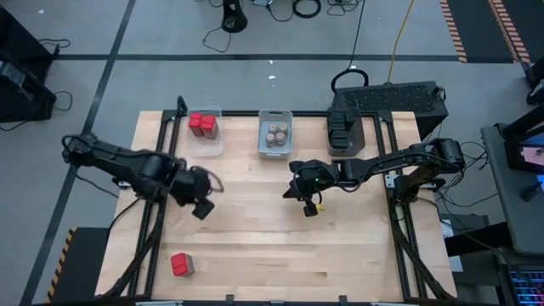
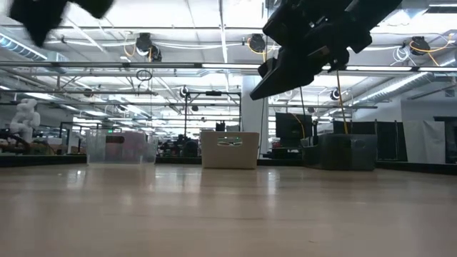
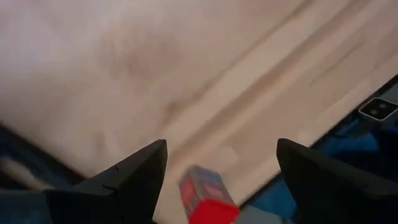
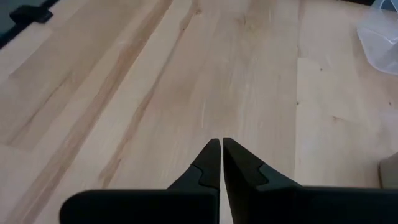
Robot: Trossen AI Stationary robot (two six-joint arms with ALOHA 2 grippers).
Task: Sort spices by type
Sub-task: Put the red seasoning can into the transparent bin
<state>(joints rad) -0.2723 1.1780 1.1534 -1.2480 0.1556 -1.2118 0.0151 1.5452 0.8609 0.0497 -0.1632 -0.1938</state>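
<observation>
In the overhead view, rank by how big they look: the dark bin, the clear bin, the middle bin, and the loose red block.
1. Dark bin, largest.
2. Clear bin and middle bin: near alike, no ranking.
3. Loose red block, by far smallest.

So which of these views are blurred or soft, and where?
Left wrist view: smeared throughout, the red block between the open left hand fuzzy. Low view: the arms overhead are dark and soft against the ceiling lights. Right wrist and high views look sharp.

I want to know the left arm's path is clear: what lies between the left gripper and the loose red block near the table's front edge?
Nothing: in the high view only bare wood separates the left gripper from the red block.
</observation>
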